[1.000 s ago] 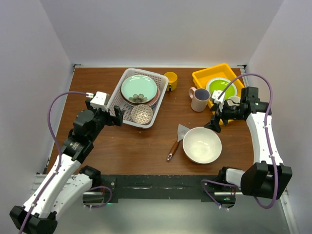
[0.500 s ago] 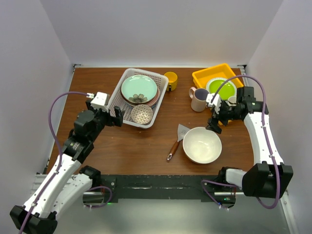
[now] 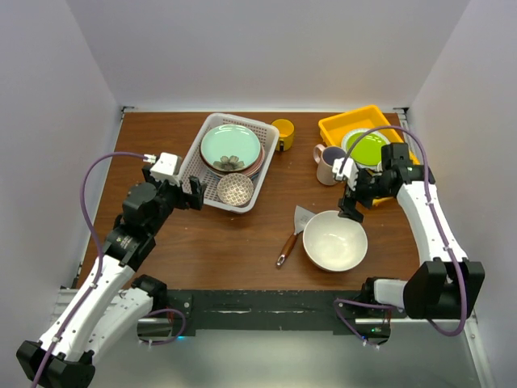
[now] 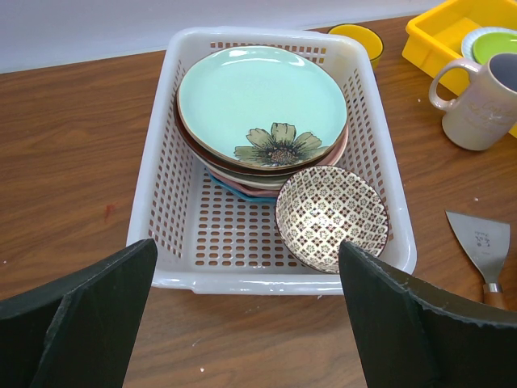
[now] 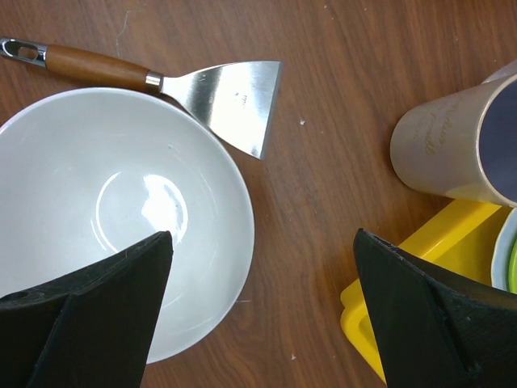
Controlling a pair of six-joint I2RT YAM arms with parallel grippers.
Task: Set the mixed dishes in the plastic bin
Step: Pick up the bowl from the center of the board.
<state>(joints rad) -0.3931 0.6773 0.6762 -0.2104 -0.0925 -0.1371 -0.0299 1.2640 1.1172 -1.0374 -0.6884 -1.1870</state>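
Right wrist view has the right end effector [image 5: 262,242] spread wide and empty, pointing down so that the near rim of the bowl [image 5: 121,218] lies under the gap, 1 finger over the bowl's inside and the other over the bare surface [image 5: 323,48] toward the tray [image 5: 404,267]. Just beside the bowl's rim lies the blade of the spatula [image 5: 218,93], and whether they touch is not clear. The mug [image 5: 444,145] stands upright near the tray's corner. From above, the left end effector [image 3: 190,194] hangs at the near left corner of the bin [image 3: 187,166], its fingers also apart and holding nothing. The bin already holds a stack of plates [image 4: 258,101] with a pale green flowered one on top, and a small bowl [image 4: 331,217] sits in its near right part. The yellow mug [image 3: 283,129] stands outside, just beside the bin's far right corner. So the step in hand looks like picking up the bowl, with 3 dishes left out: the bowl and 2 mugs. The next move calls for lowering until 1 finger is inside the wall and 1 outside, pinching the rim without nudging the spatula, then carrying the bowl leftward to the bin, where free room is scant beside the stack.
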